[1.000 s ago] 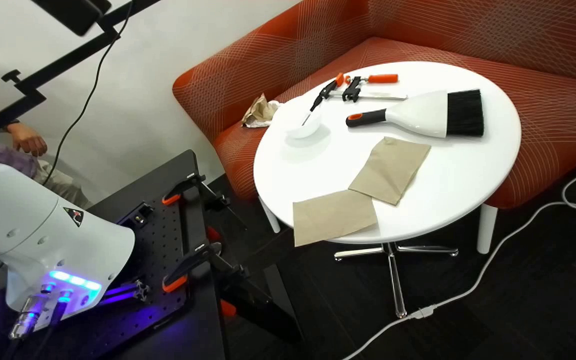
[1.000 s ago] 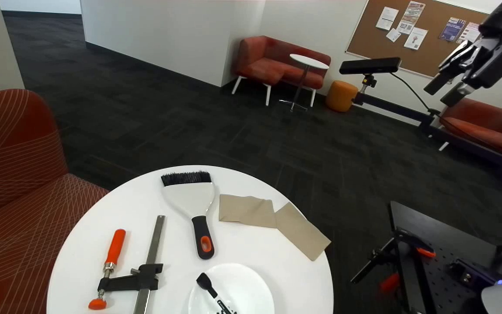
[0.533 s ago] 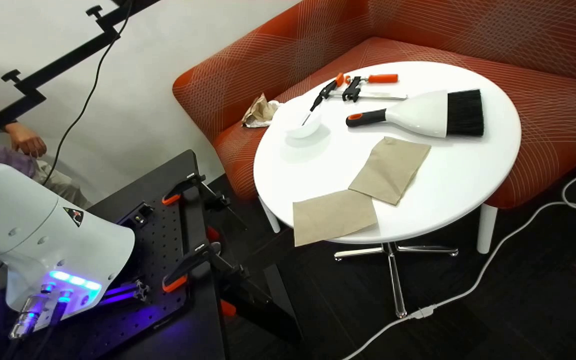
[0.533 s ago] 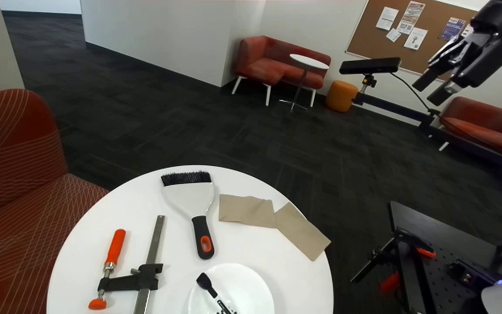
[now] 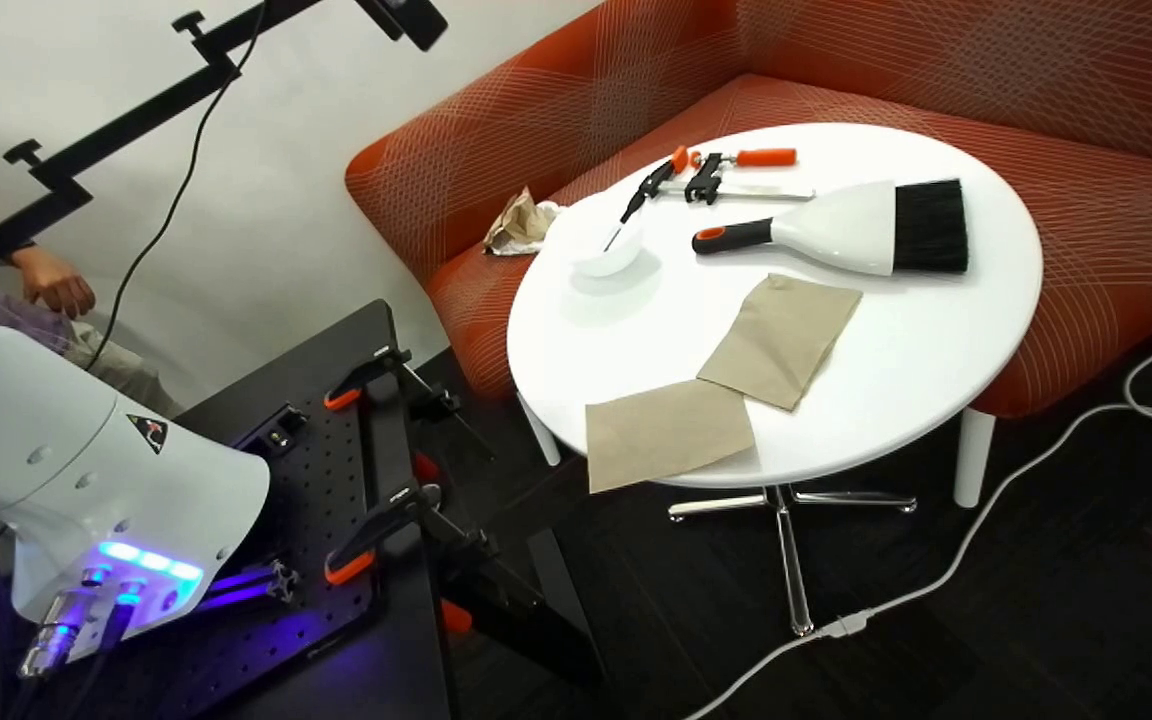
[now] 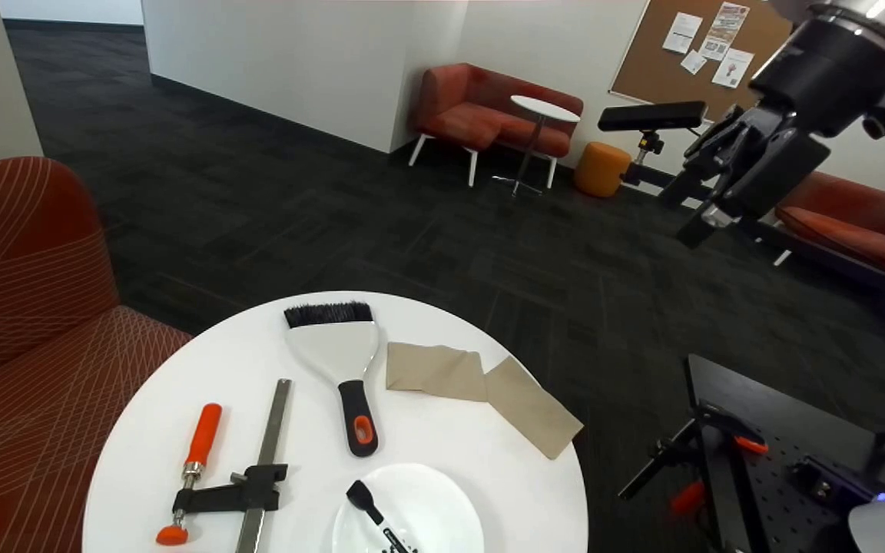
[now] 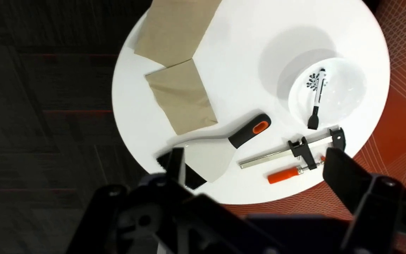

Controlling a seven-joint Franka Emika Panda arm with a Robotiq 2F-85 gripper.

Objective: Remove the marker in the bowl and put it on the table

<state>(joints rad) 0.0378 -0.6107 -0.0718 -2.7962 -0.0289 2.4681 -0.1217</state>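
The marker (image 7: 318, 94), white-bodied with a black cap, leans in the white bowl (image 7: 347, 90), its capped end over the rim. The marker also shows in both exterior views (image 5: 626, 218) (image 6: 376, 513), as does the bowl (image 5: 604, 264) (image 6: 446, 511). The bowl stands on the round white table (image 7: 241, 81), near its edge. My gripper (image 7: 255, 153) is open and empty, its fingers wide apart. In an exterior view the gripper (image 6: 682, 215) hangs in the air off to the right of the table, well away from the bowl.
A red-handled clamp (image 7: 302, 152) lies right beside the bowl. A black-and-white brush (image 7: 208, 158) and two tan cloths (image 7: 185, 100) (image 7: 174, 31) lie on the table. A red sofa (image 5: 536, 110) borders the table. A black camera boom (image 5: 126, 140) stands by the wall.
My gripper has moved left and lower in an exterior view, closer to the table, and the arm's wrist has come into sight there. The marker and bowl have not moved.
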